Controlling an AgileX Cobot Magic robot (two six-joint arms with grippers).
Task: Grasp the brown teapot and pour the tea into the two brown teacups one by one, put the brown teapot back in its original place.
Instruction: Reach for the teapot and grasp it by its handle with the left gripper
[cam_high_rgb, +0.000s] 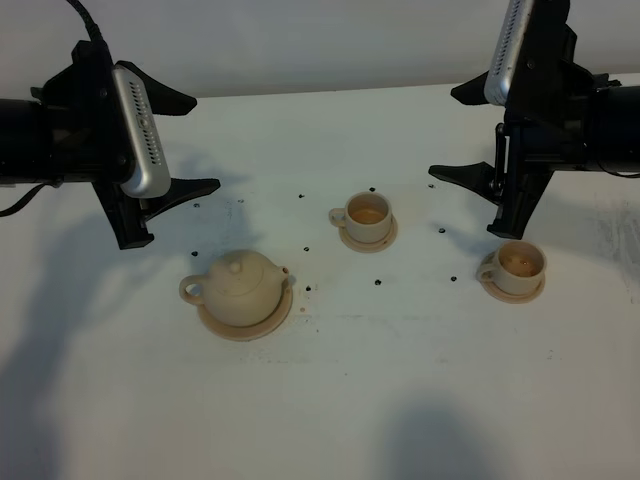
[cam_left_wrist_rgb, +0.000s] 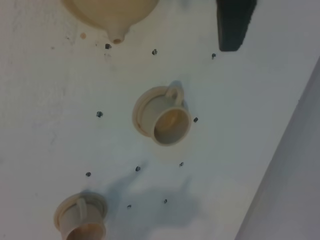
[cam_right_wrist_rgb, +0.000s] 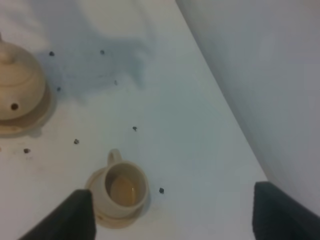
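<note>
1. Exterior high view: the brown teapot (cam_high_rgb: 243, 282) sits upright on the flat tan saucer disc (cam_high_rgb: 246, 327), left of the middle of the white counter (cam_high_rgb: 400, 400). Its lid is on, its spout points toward the right edge and its loop handle toward the left edge.
2. The first teacup (cam_high_rgb: 366, 212) stands on its small saucer near the middle of the counter. The second teacup (cam_high_rgb: 518, 264) stands on its own saucer nearer the right edge. Both are well apart from the teapot, and amber liquid shows inside each.
3. The left tool (cam_high_rgb: 205, 143) hangs above the counter toward the far left corner, its jaws spread wide and holding nothing, apart from the teapot.
4. The right tool (cam_high_rgb: 442, 135) hangs toward the far right corner, beyond the second teacup, its jaws apart and empty.
5. Left wrist view: one dark finger (cam_left_wrist_rgb: 235, 25) shows, with the teapot's spout side (cam_left_wrist_rgb: 112, 12), the first teacup (cam_left_wrist_rgb: 165, 117) and the second teacup (cam_left_wrist_rgb: 80, 220).
6. Right wrist view: both fingers of the right tool (cam_right_wrist_rgb: 172, 212) stand wide apart. One teacup (cam_right_wrist_rgb: 120, 192) lies between them on the counter below, and the teapot (cam_right_wrist_rgb: 17, 87) lies farther off.
7. Small dark specks (cam_high_rgb: 377, 281) dot the counter around the cups.
</note>
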